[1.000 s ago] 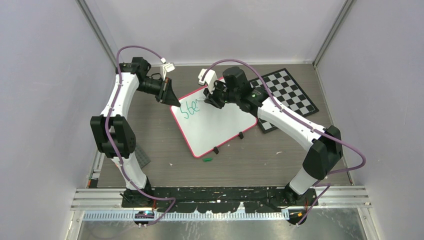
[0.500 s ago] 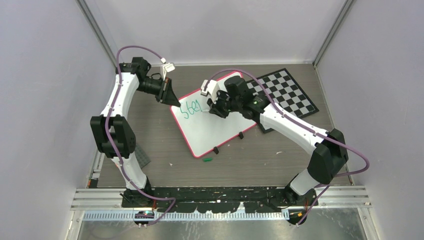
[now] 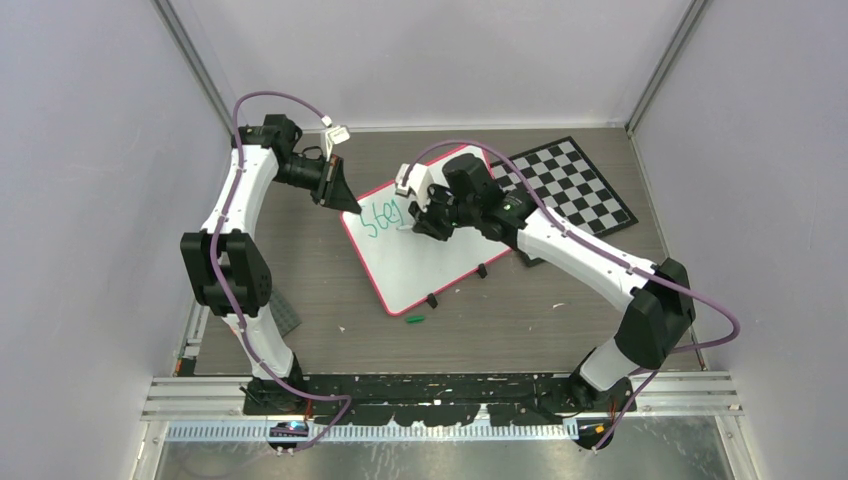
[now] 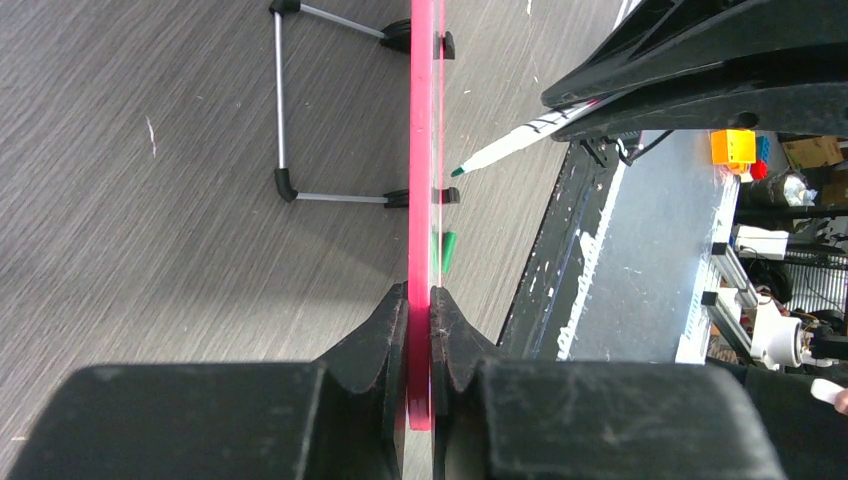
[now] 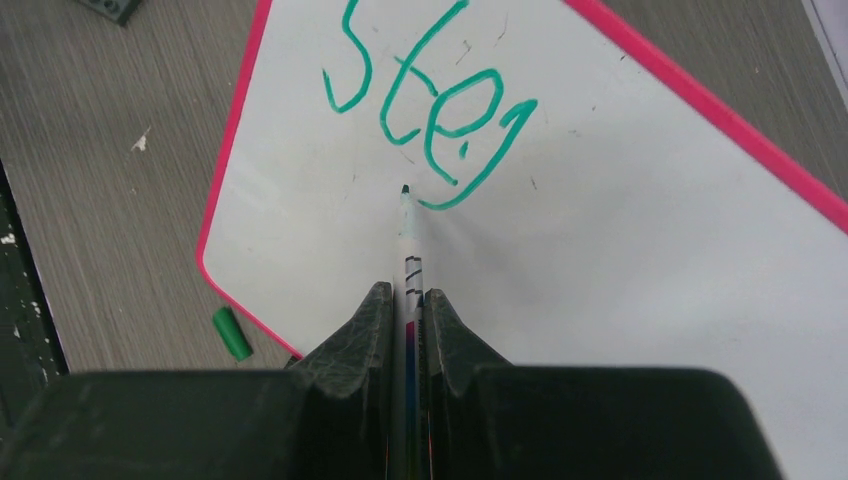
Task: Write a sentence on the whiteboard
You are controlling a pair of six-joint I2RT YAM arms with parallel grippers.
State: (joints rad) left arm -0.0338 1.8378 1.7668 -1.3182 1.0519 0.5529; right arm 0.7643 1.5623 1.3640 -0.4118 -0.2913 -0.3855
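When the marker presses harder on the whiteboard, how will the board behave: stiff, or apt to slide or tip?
The whiteboard looks thin but stiff: its edge runs straight in the left wrist view. Only thin wire legs prop it, so alone it would probably slide or tip. The left claw clamps its pink rim, likely steadying it.

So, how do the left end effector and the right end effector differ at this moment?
The left end effector is shut on the whiteboard, on its pink rim; the right end effector is shut on a marker. The left one sits at the board's edge; the right one hangs over its white face, beside the green letters. Both are black and shut.
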